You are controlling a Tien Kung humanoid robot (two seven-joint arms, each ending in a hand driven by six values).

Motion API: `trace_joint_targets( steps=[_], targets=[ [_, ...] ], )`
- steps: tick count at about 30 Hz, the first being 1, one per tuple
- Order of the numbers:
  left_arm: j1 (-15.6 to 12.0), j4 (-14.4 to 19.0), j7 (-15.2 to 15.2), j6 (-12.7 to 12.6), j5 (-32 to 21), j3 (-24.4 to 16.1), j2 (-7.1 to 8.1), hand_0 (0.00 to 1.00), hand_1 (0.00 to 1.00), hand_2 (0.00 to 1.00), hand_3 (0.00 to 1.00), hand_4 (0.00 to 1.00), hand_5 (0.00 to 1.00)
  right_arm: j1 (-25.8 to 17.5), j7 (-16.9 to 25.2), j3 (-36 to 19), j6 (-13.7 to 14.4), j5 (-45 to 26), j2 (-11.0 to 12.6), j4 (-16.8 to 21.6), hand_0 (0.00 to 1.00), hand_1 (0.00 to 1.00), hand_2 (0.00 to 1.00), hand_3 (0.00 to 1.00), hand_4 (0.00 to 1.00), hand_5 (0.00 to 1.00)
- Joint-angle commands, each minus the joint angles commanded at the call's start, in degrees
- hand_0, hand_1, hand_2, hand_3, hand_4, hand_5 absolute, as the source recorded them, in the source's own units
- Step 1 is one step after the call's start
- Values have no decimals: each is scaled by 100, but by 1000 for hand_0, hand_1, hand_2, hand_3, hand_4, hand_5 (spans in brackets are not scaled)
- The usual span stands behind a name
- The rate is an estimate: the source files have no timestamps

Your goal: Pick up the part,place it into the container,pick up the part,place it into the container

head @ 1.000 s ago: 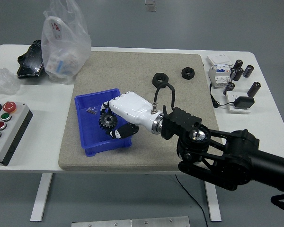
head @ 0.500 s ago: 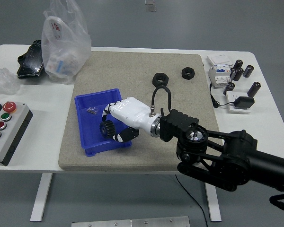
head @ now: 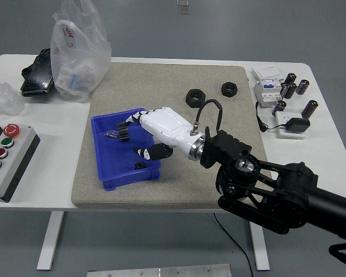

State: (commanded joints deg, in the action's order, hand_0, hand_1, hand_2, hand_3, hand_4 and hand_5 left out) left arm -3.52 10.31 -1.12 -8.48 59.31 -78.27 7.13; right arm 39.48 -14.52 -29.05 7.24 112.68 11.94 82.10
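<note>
A blue bin (head: pixel 112 176) stands on the left of the grey mat (head: pixel 219 121). My right hand (head: pixel 143 137), white with black joints, reaches over the bin from the right; its fingers (head: pixel 132 119) are spread, with the thumb (head: pixel 154 153) well apart from them. A black gear (head: pixel 123 132) is at the fingertips, above the bin floor, and nothing is clamped between fingers and thumb. A small dark piece (head: pixel 139 167) and some tiny screws (head: pixel 110 135) also sit in the bin. Two black nuts (head: pixel 194 97) (head: pixel 229 88) lie on the mat behind the hand.
A clear plastic bag (head: pixel 78 52) and a black object (head: pixel 37 72) stand at the back left. A button box (head: pixel 6 158) sits at the left edge. A white breaker (head: pixel 268 86), several dark cylinders (head: pixel 288 89) and a black adapter (head: pixel 297 124) lie at the right.
The hand held the gear low in the bin; now it has risen and turned toward the bin's back, its fingers have opened, and the gear is just coming off the fingertips.
</note>
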Motion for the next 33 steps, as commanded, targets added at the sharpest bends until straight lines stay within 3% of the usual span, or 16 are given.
trace_joint_targets(
  steps=[9, 10, 20, 27, 33],
  targets=[
    [-48, 0, -33, -9, 28, -71, -25, 682, 650, 627, 651, 693, 244, -1020, 426, -1486, 547, -823, 390, -173, 431, 683, 757, 738, 688, 278],
    [-50, 0, -38, -10, 32, -75, -26, 682, 650, 627, 651, 693, 243, -1125, 472, -1640, 571, -900, 404, -200, 473, 682, 750, 724, 682, 281],
    [-39, 0, -30, -8, 62, -61, -27, 682, 650, 626, 650, 692, 244, -2334, 888, -3076, 805, -1299, 361, -238, 496, 691, 748, 721, 680, 279],
    [-39, 0, -77, -16, 120, -57, -5, 682, 650, 626, 650, 692, 243, -3050, 1486, -3483, 1184, -1920, 391, -254, 503, 681, 736, 701, 661, 300],
    [-13, 0, -114, -19, 197, -99, 52, 682, 650, 626, 650, 692, 244, -3189, 2053, -3535, 1293, -2652, 324, -246, 505, 664, 714, 688, 657, 301]
  ],
)
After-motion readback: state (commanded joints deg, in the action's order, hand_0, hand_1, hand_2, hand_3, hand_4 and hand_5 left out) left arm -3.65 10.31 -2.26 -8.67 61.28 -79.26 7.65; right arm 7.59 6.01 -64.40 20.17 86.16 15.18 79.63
